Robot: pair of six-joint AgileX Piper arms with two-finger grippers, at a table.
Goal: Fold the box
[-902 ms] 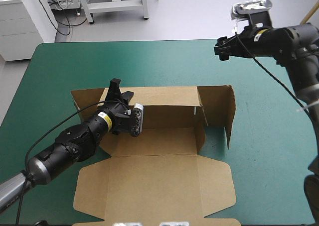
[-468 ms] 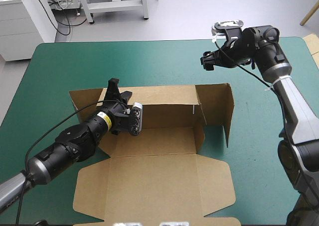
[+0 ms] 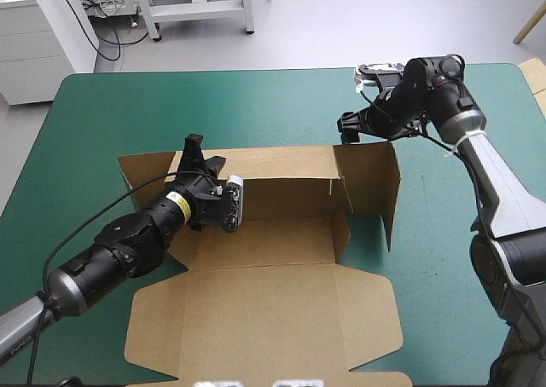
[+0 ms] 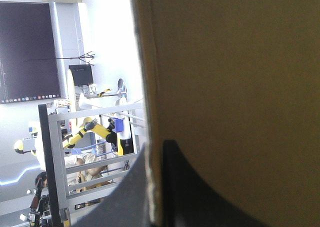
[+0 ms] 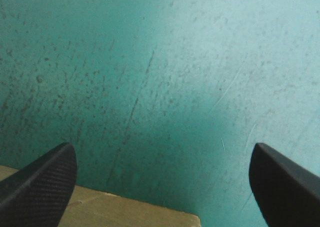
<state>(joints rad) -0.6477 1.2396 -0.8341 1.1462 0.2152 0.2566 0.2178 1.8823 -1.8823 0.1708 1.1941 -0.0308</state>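
On the teal-green cover (image 3: 102, 131) the brown box (image 3: 264, 310) sits at mid-table, its lid flat toward the near edge, its back and right walls raised. The left gripper (image 3: 198, 153) pinches the back wall near its left end, black fingers all but closed on the board (as earlier). Farther off, the right gripper (image 3: 350, 129), fingers spread wide and empty, has dropped closer to the box's far right corner.

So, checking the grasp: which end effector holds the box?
The left end effector, shut on the back wall of the box; the right end effector hangs open, holding nothing.
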